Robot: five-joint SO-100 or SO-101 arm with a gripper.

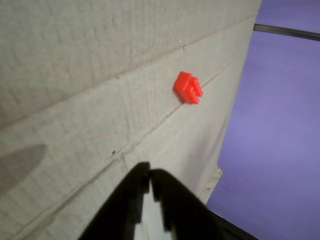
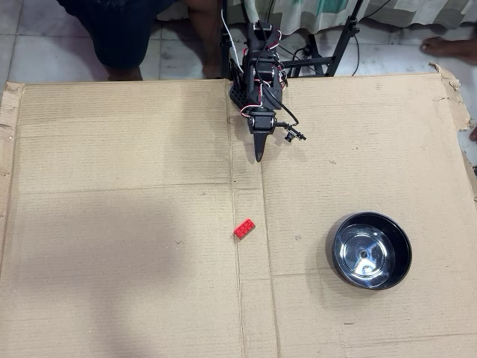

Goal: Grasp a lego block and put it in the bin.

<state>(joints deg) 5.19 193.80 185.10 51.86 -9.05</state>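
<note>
**A:** Gripper (image 1: 150,172) first, since it's closest to the wrist cam: the two black fingers sit pressed together with only a hairline slit between them, and nothing is in them. From above it (image 2: 258,155) is a thin dark wedge pointing down at the cardboard sheet (image 2: 112,186), tucked close under the arm (image 2: 257,82).

**B:** So it's closed and empty. Where's the brick?

**A:** The lego block (image 1: 188,87) is out ahead of the tips, lying on the cardboard just beside one of the crease lines. In the overhead view it (image 2: 244,228) sits angled on the long crease running down the sheet, well apart from the fingertips. The bin (image 2: 370,250) is farther off to the right in that view, shiny inside and empty as far as I can see.

**B:** What could go wrong from here?

**A:** My guess: if the jaws don't open before the arm drops, the closed tips will just poke the brick and send it skidding. It's tiny and skewed, so a grab that isn't lined up with its sides could squirt it out sideways. The crease might also catch a fingertip. And the bowl looks light, so a clipped rim could shove it.
</note>
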